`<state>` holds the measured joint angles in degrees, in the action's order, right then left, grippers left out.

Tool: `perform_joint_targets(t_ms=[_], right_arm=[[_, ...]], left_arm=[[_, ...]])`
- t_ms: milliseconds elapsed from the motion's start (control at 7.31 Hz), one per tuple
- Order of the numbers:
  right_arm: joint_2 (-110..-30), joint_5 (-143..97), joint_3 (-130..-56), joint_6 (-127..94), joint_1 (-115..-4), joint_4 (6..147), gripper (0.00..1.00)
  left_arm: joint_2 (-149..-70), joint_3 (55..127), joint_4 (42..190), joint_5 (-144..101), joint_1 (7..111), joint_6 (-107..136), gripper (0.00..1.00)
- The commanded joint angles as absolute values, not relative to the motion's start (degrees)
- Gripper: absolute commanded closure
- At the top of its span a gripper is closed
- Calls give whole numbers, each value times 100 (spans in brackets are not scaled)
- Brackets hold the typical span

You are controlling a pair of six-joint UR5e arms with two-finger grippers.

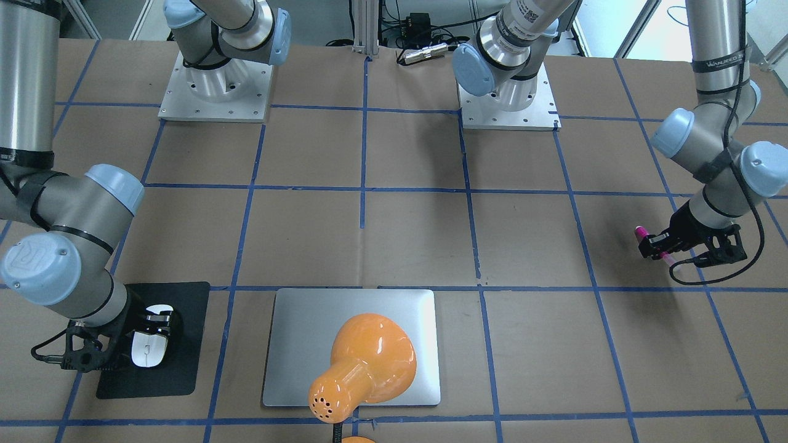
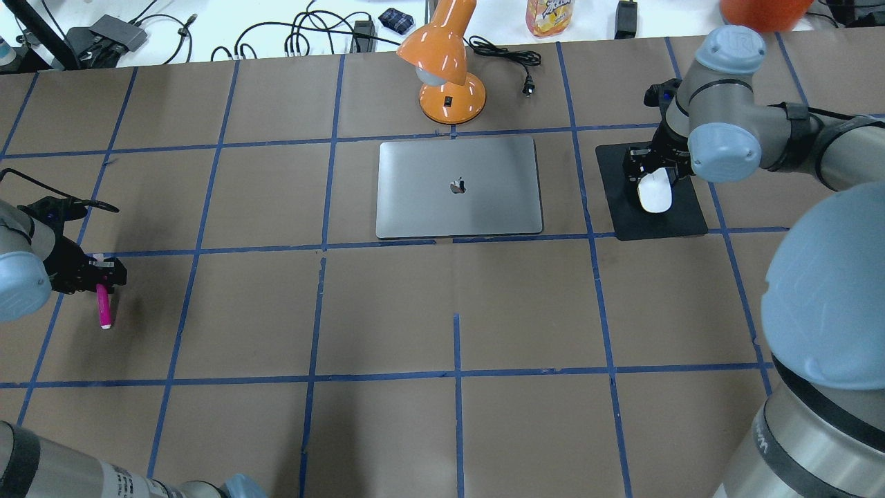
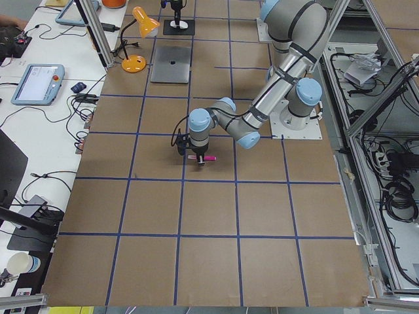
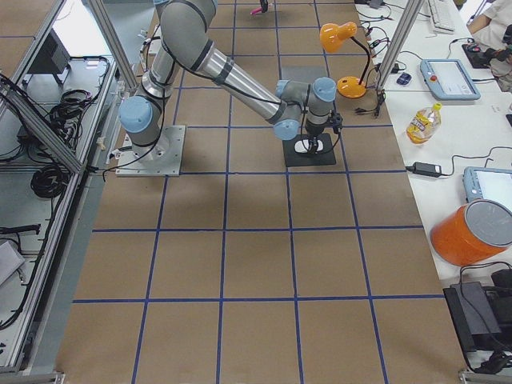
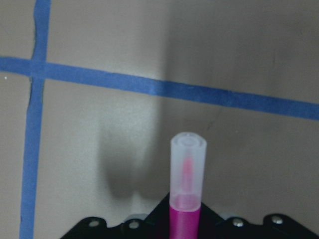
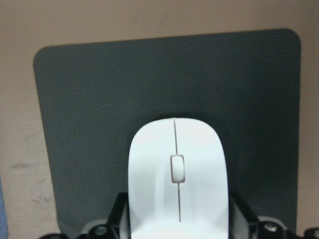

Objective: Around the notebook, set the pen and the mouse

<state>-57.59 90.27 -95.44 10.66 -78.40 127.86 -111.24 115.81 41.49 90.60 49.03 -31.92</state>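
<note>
The silver-grey notebook (image 2: 458, 187) lies closed and flat at the table's far middle, also visible in the front-facing view (image 1: 301, 332). At the far left my left gripper (image 2: 97, 273) is shut on the magenta pen (image 2: 104, 306). The pen's pale cap (image 5: 187, 164) sticks out past the fingers and casts a shadow on the paper below. To the right of the notebook, my right gripper (image 2: 653, 169) is opening around the rear of the white mouse (image 2: 655, 190), which sits over a black mat (image 2: 684, 218). The right wrist view shows the mouse (image 6: 177, 179) between the jaws.
An orange desk lamp (image 2: 449, 69) stands just behind the notebook, its head hanging over it in the front-facing view (image 1: 369, 363). Its cord and plug (image 2: 527, 86) trail right. Brown paper with blue tape lines covers the table. Bottles and cables lie beyond the far edge.
</note>
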Motion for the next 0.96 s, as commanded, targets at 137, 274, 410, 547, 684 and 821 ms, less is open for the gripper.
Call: perform_joint_targets(t_ms=[137, 274, 410, 547, 684, 821], right_arm=[[-5853, 9070, -9440, 1064, -7857, 12709, 0], [-6254, 9070, -9283, 1046, -7918, 12222, 0], [-6719, 9053, -9012, 1011, -7971, 11442, 0], [-7028, 9027, -8756, 985, -8033, 10652, 0], [-7431, 9009, -8519, 863, -8233, 9956, 0], [-7714, 9035, -8195, 331, -8505, 9401, 0]], left_arm=[[-11118, 11566, 4166, 9026, 4869, -3226, 100], [-11188, 11558, 4114, 9000, 4878, -3234, 90], [-11171, 11505, 4113, 8983, 4904, -3260, 73], [-11206, 11435, 4131, 8982, 4904, -3278, 75], [-11206, 11391, 4166, 8982, 4904, -3287, 88], [-11215, 11391, 4166, 8982, 4913, -3287, 77]])
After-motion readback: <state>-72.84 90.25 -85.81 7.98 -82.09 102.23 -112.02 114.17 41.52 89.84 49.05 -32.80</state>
